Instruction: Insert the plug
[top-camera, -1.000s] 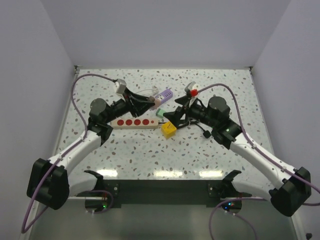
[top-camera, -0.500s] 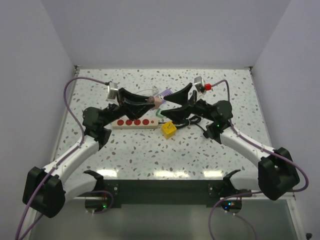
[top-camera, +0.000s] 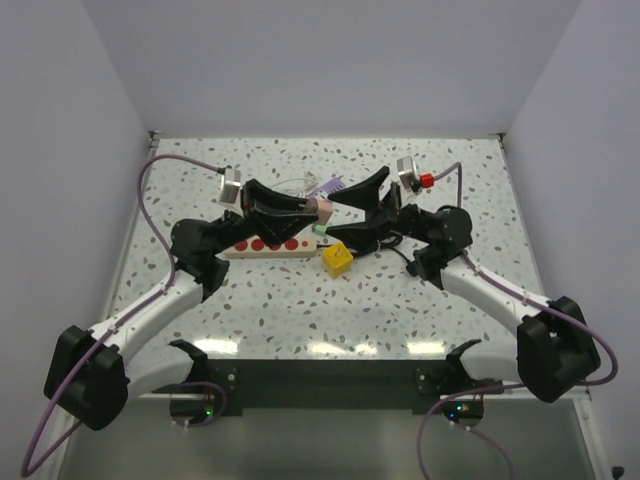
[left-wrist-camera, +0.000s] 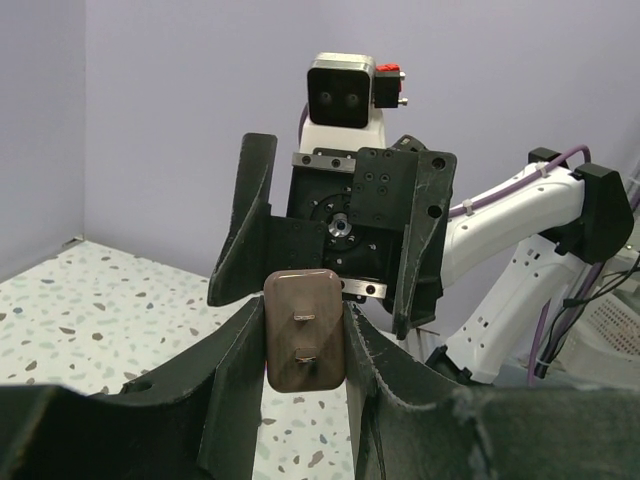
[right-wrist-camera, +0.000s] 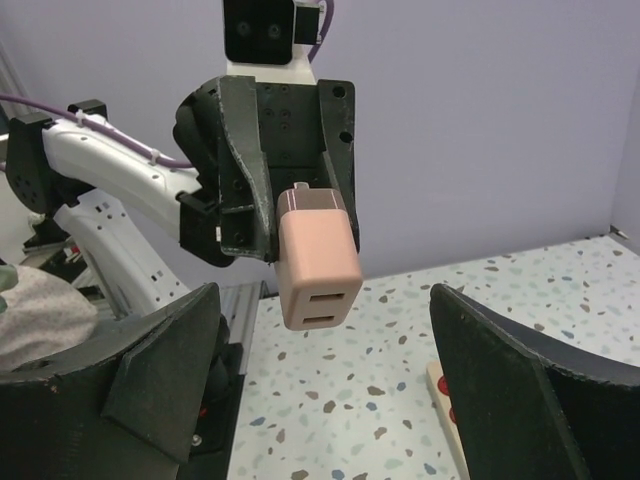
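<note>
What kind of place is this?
Probably a robot lab's test booth: a left arm and right arm bolted to a speckled table, plain walls boxing it in, and a power strip for plugging practice.

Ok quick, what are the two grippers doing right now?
Left gripper: shut on the plug.
Right gripper: open, holding nothing.

A yellow block (top-camera: 337, 259) sits near the middle of a speckled terrazzo desk (top-camera: 300, 312), with a small green piece (top-camera: 318, 228) just behind it and slightly to the left, partly hidden from the overhead camera. Farther back lies a purple object (top-camera: 330, 186), next to what appears to be a thin pale cable (top-camera: 288, 183). Plain lavender walls (top-camera: 330, 70) enclose the desk on three sides.
</note>
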